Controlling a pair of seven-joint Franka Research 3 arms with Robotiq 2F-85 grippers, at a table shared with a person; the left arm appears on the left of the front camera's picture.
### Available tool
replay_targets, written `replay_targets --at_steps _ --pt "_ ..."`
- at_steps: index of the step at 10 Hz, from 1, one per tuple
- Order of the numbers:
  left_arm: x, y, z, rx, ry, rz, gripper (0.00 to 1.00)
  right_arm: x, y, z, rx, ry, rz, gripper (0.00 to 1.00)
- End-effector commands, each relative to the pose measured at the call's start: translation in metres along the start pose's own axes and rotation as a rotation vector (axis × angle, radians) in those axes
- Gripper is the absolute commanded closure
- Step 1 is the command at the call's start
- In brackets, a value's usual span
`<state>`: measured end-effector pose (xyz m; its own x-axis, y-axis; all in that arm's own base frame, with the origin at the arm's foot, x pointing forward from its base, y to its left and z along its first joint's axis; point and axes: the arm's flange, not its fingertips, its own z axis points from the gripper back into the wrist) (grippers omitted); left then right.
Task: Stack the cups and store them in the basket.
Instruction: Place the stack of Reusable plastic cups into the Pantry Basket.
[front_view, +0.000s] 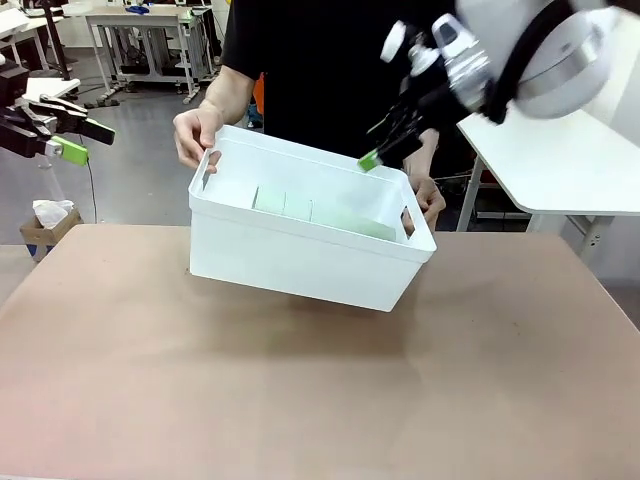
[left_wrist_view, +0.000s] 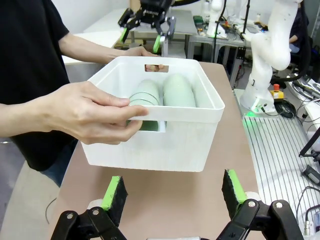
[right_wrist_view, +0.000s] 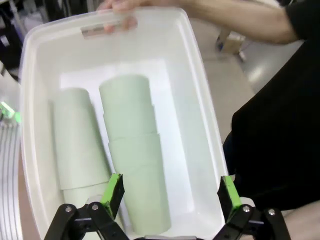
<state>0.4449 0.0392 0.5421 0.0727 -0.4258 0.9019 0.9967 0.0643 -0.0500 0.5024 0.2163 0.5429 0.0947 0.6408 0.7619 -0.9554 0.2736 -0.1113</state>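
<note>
— Green-padded right claw (right_wrist_view: 169, 192) is spread wide, nothing between its fingers; straight beyond its tips lie the cups (right_wrist_view: 131, 150), nested in two stacks on their sides inside the basket (right_wrist_view: 200, 100).

— And past that?

— A person's hands (left_wrist_view: 92, 116) grip both handle cut-outs, basket tilted off the table (front_view: 300, 400). Left claw (left_wrist_view: 175, 192), also spread, faces the basket's near wall.
</note>
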Motion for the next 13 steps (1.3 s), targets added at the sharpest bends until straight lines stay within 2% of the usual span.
replay_targets --at_steps 1,2,5,9,10,13 --pt "0.003 -0.002 0.0 -0.004 -0.007 0.005 0.0 -0.027 0.003 0.046 0.006 -0.131 -0.023 0.0" --pt "0.003 -0.002 0.0 -0.004 -0.007 0.005 0.0 -0.039 -0.002 0.073 0.002 -0.182 -0.053 0.0" --pt "0.003 -0.002 0.0 -0.004 -0.007 0.005 0.0 -0.092 -0.023 0.119 0.005 -0.33 -0.144 0.0" --pt "0.003 -0.002 0.0 -0.004 -0.007 0.005 0.0 -0.152 -0.03 0.136 0.036 -0.484 -0.19 0.0" --pt "0.003 -0.002 0.0 -0.004 -0.007 0.005 0.0 -0.134 -0.032 0.14 0.009 -0.38 -0.215 0.0" --pt "0.003 -0.002 0.0 -0.004 -0.007 0.005 0.0 -0.134 -0.032 0.14 0.009 -0.38 -0.215 0.0"
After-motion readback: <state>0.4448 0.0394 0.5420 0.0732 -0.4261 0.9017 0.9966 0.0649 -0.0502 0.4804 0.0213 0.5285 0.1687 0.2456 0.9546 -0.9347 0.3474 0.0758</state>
